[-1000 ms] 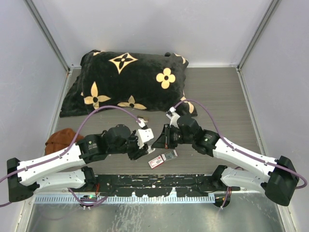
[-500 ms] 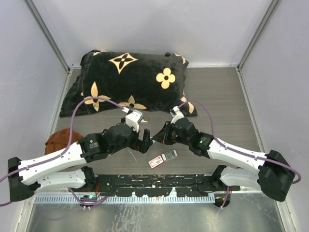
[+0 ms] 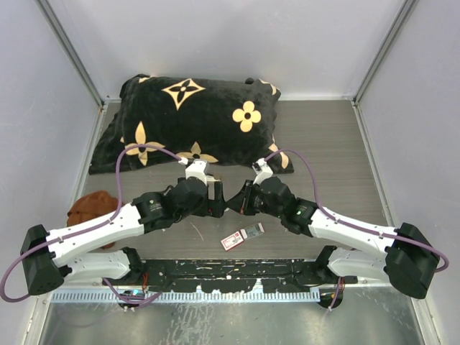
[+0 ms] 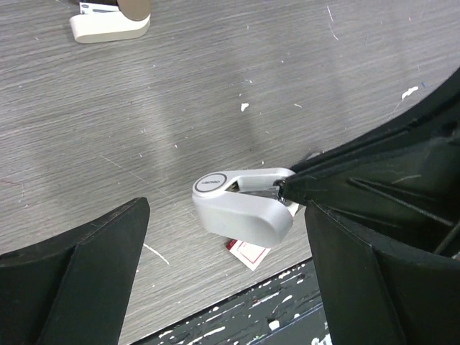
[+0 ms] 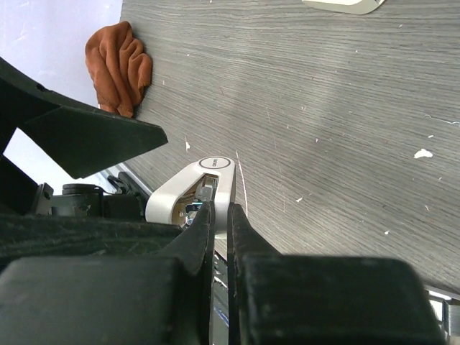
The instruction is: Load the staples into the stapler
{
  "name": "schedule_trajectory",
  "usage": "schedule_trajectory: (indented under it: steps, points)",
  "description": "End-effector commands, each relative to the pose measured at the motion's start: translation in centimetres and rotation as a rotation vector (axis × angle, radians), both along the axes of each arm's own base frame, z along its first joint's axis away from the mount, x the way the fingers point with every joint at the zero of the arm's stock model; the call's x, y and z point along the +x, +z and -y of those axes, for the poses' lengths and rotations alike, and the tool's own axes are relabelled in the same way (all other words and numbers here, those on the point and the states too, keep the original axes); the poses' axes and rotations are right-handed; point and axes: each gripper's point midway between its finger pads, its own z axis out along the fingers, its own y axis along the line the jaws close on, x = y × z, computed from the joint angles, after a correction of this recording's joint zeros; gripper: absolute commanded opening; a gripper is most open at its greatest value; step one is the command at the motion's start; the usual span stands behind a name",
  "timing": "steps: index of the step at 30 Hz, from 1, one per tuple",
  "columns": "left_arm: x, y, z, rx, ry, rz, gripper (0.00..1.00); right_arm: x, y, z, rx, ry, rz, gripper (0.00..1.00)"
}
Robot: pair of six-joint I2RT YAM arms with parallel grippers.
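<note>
**While the right claw (image 5: pixel 221 215) grips the stapler (image 4: pixel 241 210), the staples (image 3: pixel 242 236) lie untouched on the table**

Where the two arms meet over the middle of the table (image 3: pixel 323 144), the top view shows the left claw (image 3: pixel 218 201) and the right claw pointing at each other, tips close together. The stapler between them is too hidden here to make out. The staples, a grey tray slid partly out of a red-and-white box, lie flat just near of both claws, and neither claw touches them. A black pillow (image 3: pixel 194 118) fills the far left, and a brown cloth (image 3: pixel 90 208) sits at the left edge.

In the left wrist view, the left claw's fingers stand wide apart and hold nothing. The stapler hangs in the gap between them, off the table, with its rear end caught in the right claw. A corner of the box shows beneath it. A slit shows under the stapler's cap, but I cannot tell whether the magazine is open.

In the right wrist view, the right claw's fingers are pressed onto the stapler's rear, with only a thin gap between them.

The hold sits at the very end of the stapler, so a push or pull on the cap could likely pivot it or work it loose. It could then drop onto the tray and scatter the strips. With the tips this close together, the claws could also knock each other. The strips look thin, so a hard pinch might break one or skid the box away.
</note>
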Motion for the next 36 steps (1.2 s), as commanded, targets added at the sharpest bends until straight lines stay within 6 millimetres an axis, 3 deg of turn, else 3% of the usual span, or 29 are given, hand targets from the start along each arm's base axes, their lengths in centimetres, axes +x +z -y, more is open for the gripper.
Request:
schedule_trajectory:
  steps: [1, 7, 18, 25, 29, 36]
  points:
    - [1.1, 1.3, -0.2, -0.071, 0.065, 0.032, 0.92, 0.5, 2.8, -0.3, 0.072, -0.012, 0.081, 0.01]
    - [1.0, 0.5, -2.3, -0.074, 0.101, 0.022, 0.92, 0.5, 3.1, 0.2, 0.069, -0.024, 0.088, 0.01]
    - [1.0, -2.8, -7.9, -0.025, 0.216, -0.023, 0.93, 0.2, 4.1, 0.8, 0.093, -0.015, 0.082, 0.01]
    - [1.0, -4.7, -9.2, -0.015, 0.243, -0.058, 0.93, -0.1, 4.8, 1.0, 0.128, 0.009, 0.069, 0.01]
    - [1.2, -4.6, -9.4, -0.016, 0.25, -0.05, 0.93, 0.4, 3.5, 1.3, 0.093, -0.017, 0.057, 0.01]
    - [1.5, -2.4, -10.7, -0.028, 0.277, 0.015, 0.94, 2.6, -0.3, 1.4, 0.026, -0.063, 0.006, 0.01]
